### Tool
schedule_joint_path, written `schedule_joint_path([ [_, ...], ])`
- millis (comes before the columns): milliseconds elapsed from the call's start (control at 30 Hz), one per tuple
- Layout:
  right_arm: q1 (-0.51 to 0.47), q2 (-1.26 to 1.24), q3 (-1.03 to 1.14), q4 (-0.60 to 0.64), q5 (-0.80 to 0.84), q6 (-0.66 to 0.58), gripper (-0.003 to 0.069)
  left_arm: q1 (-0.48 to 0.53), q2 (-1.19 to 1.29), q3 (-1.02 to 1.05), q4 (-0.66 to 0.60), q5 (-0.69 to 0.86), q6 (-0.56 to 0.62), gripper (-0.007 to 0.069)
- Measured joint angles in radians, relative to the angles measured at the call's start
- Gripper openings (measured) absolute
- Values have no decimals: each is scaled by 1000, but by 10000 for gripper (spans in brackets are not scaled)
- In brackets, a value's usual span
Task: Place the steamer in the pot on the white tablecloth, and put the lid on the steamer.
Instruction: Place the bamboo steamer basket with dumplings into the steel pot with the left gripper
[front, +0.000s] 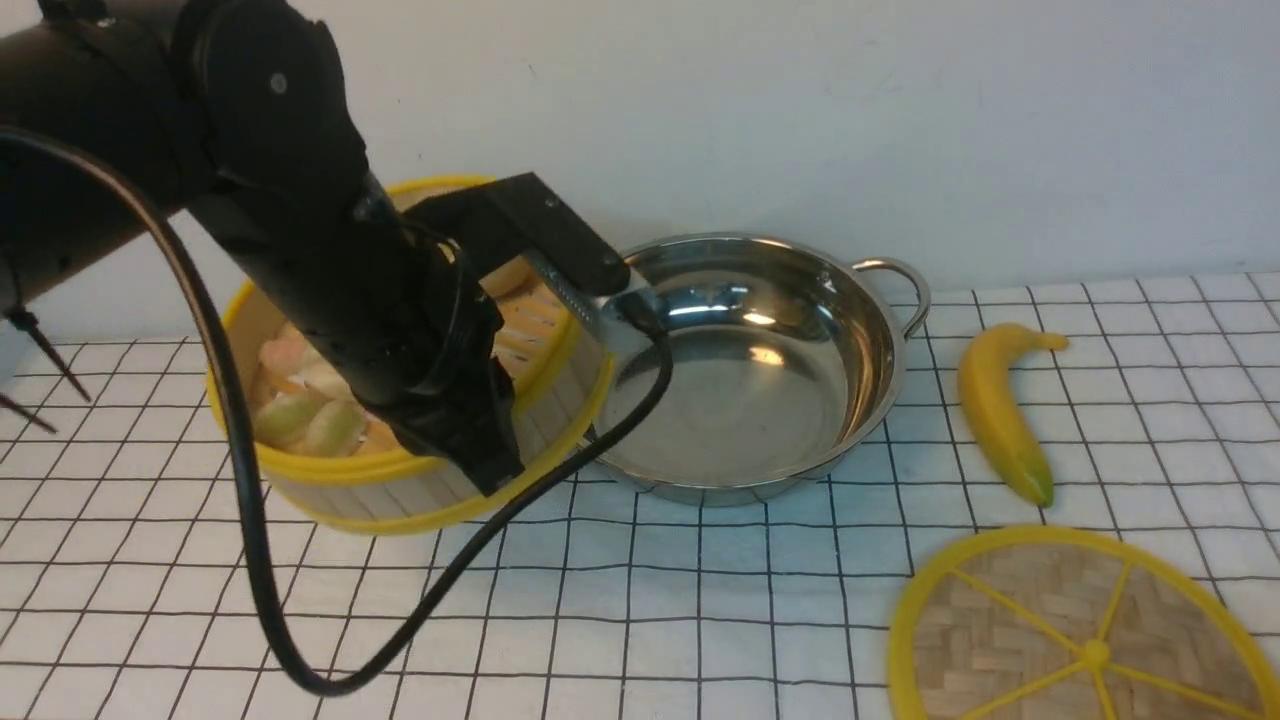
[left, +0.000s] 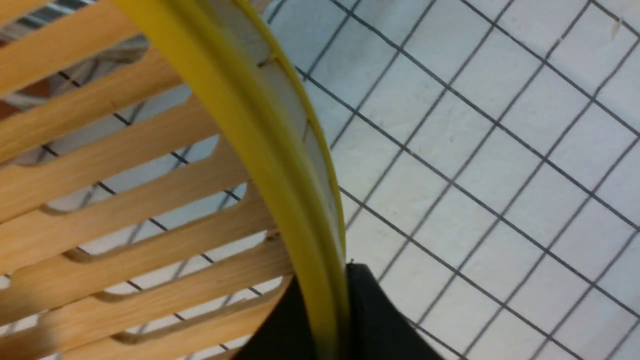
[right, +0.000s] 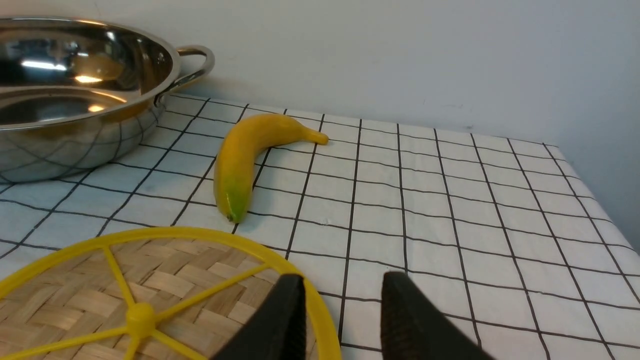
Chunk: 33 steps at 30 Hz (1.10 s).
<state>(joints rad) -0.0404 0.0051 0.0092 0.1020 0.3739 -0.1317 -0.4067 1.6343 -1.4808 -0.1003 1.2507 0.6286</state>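
Seeing closest, at the near right of the surface, the lid (front: 1060, 620), flat on the white tablecloth (front: 650, 620), knob up. Finding the right claw (right: 342, 285) in its wrist view with fingers spread apart and nothing between them. Farther in, on the left, gripping the yellow rim of the steamer (front: 545, 420) in the left claw (left: 330, 280), fingers closed on either side of the wall. Hanging tilted above the cloth, outside the pot (front: 740, 400) and overlapping its left edge in the front view. Showing pale dumplings and buns (front: 310, 410) inside, partly behind the left arm (front: 330, 260), with the grid visible through the slatted floor. Seeing the banana (front: 1000, 410) beyond the lid, right of the pot. Finding the pot upright and uncovered on the cloth, near the plain wall (front: 800, 120).
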Motion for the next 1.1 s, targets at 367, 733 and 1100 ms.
schedule_joint_path([
  [367,0,0,0,0,0,0,240,-5,282,-329,-91,5,309,29],
  [733,0,0,0,0,0,0,240,-70,431,-447,-101,4,438,29],
  [1100,0,0,0,0,0,0,240,-96,553,-448,-86,-4,467,29],
])
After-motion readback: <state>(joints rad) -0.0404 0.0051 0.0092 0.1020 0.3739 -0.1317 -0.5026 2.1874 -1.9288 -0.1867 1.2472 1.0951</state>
